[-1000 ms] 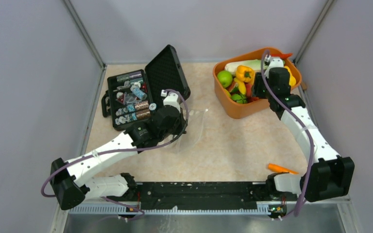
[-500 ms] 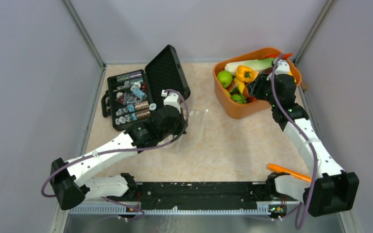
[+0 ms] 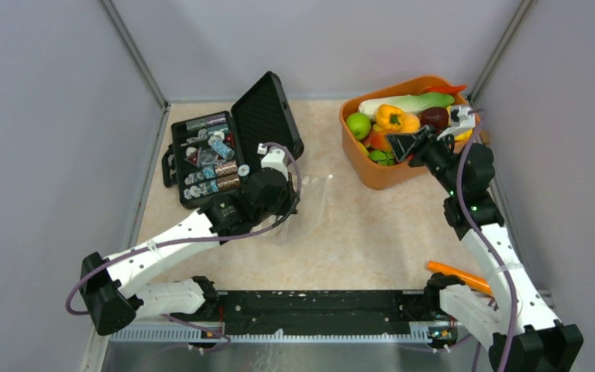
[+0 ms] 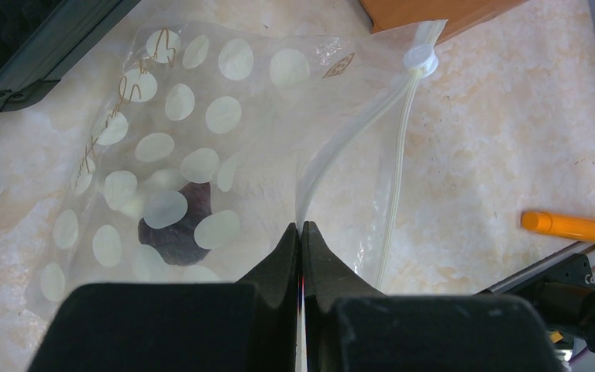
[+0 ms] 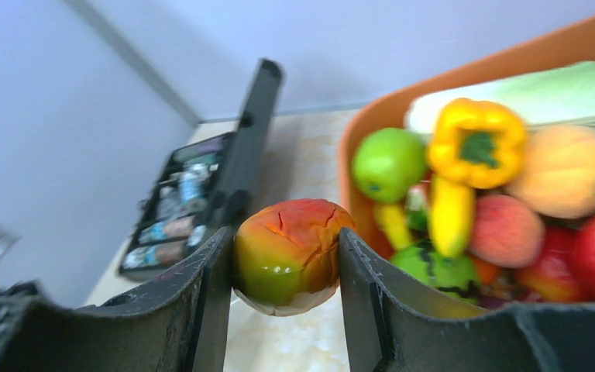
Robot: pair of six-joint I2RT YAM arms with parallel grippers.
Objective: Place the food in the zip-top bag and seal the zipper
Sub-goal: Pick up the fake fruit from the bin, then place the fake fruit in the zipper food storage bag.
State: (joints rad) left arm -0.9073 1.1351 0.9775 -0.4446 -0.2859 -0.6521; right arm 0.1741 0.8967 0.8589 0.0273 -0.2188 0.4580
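Zip-top bag (image 4: pixel 201 139): clear floppy film printed with white dots, lying crumpled on the beige marbled table (image 3: pixel 372 225), just right of the black case (image 3: pixel 209 159) and left of the orange tub (image 3: pixel 380 177).
Zipper (image 4: pixel 393 170): thin clear strip along the bag's right edge, with a round button at its far end; the mouth gapes.
Left gripper (image 4: pixel 300 232): black jaws pressed flat together, pinching 1 lip of the bag's mouth.
Inside the bag: 1 dark purple lump (image 4: pixel 177 232), seen through the film.
Right gripper (image 5: pixel 287 246): jaws at middling width, clamped on a glossy rounded fruit (image 5: pixel 294 260), red-orange fading to green with a cracked skin, held over the tub's near edge.
Orange tub: smooth plastic, far right; it holds a yellow pepper (image 5: pixel 476 143), a green lime (image 5: pixel 387 163), a long pale-green vegetable and other pieces.
Black case: hard shell, lid open, textured lining, small wrapped bits inside.
Orange stick (image 3: pixel 449 270): near right, beside the right arm's base.
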